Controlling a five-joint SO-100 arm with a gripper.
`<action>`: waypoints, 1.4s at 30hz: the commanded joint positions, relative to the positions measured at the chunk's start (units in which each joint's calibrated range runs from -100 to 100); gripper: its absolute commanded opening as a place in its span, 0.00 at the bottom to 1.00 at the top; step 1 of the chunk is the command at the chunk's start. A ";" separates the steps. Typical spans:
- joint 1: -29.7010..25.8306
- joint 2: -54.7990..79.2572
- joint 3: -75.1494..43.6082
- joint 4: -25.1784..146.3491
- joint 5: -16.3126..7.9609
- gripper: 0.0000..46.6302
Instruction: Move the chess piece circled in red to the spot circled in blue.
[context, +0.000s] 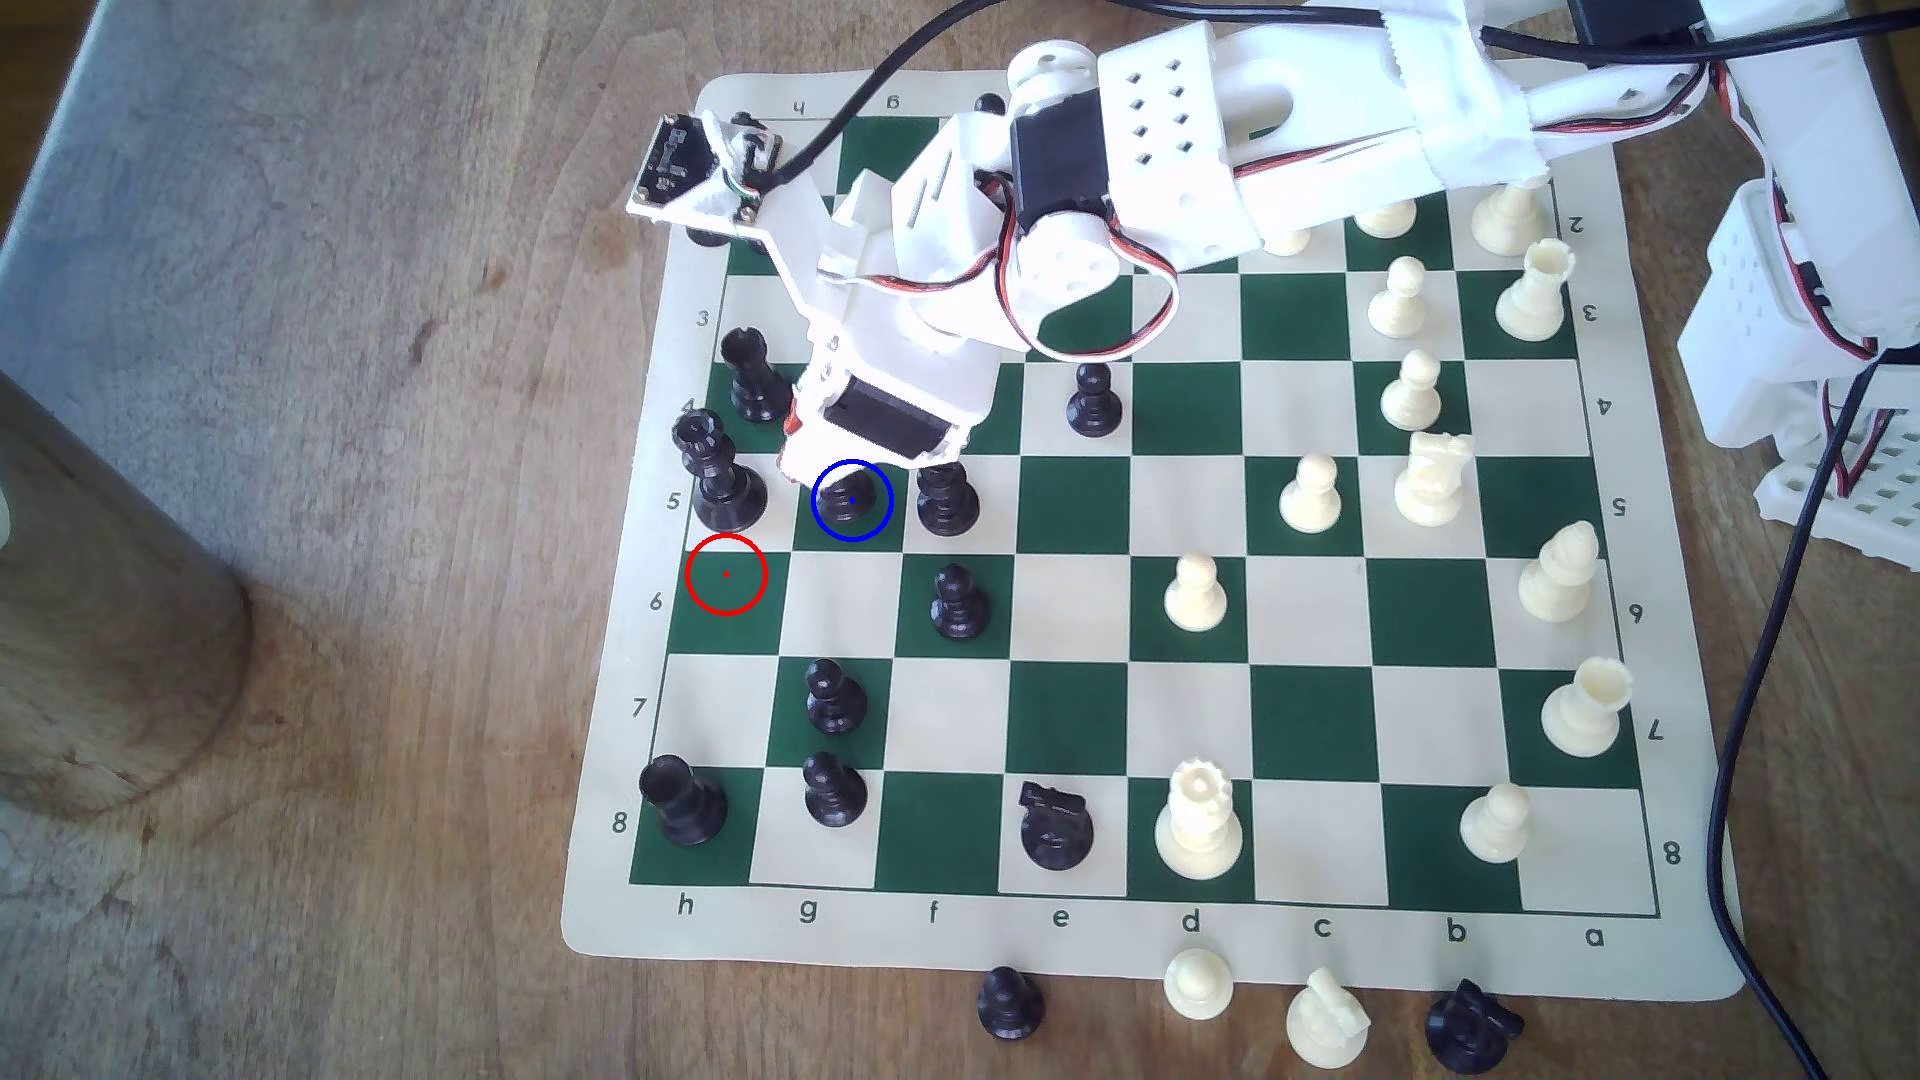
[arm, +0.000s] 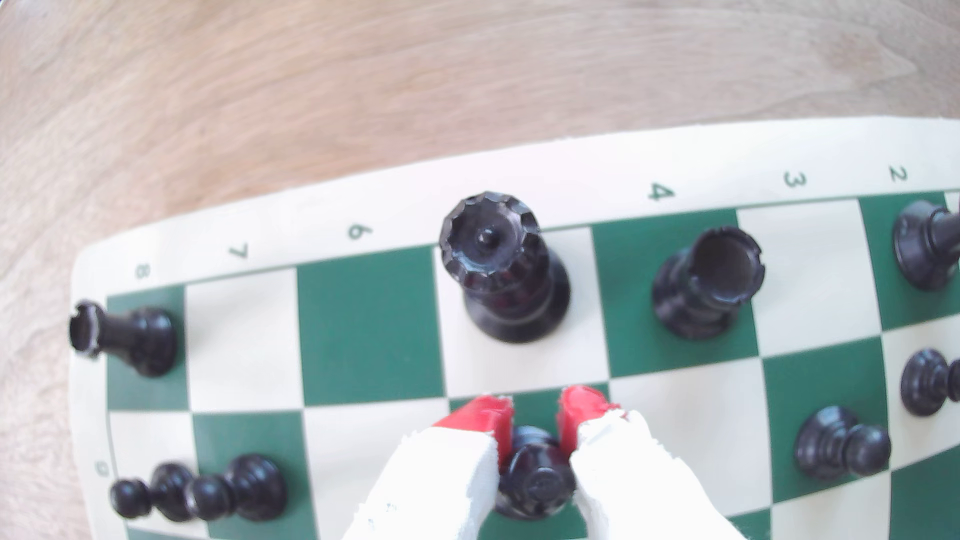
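Gripper (arm: 535, 415): two white fingers with red-tipped pads (arm: 485, 420), set a narrow gap apart, one on each side of the black bishop; the pads look pressed to its sides, though whether they bear on it I cannot tell for sure.
Bishop (arm: 537, 475): upright between the fingers, standing on the green square ringed in blue (context: 852, 501); in the exterior view its base shows inside that ring, the top hidden under the wrist.
Red ring (context: 726, 574): a bare green square one step diagonally from the blue-ringed square, toward the h-file edge and rank 6.
Black queen (context: 715, 467): crown-topped, just beside the blue-ringed square on the h-file side.
Black rook (context: 753, 374): beyond the queen, diagonal to the blue-ringed square, on rank 4.
Other black bishop: on the neighbouring square on the f-file side of the blue-ringed square.
Chess mat (context: 1060, 919): cream and green, lying on a wooden table (context: 312, 312).
Arm (context: 1164, 156): white, reaching over the mat from the exterior view's right down to the blue-ringed square.
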 joint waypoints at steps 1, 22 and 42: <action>-0.43 -1.42 0.12 -1.11 0.15 0.03; 1.06 -9.40 5.19 -1.44 -0.73 0.49; -0.74 -40.73 30.94 6.34 -1.07 0.50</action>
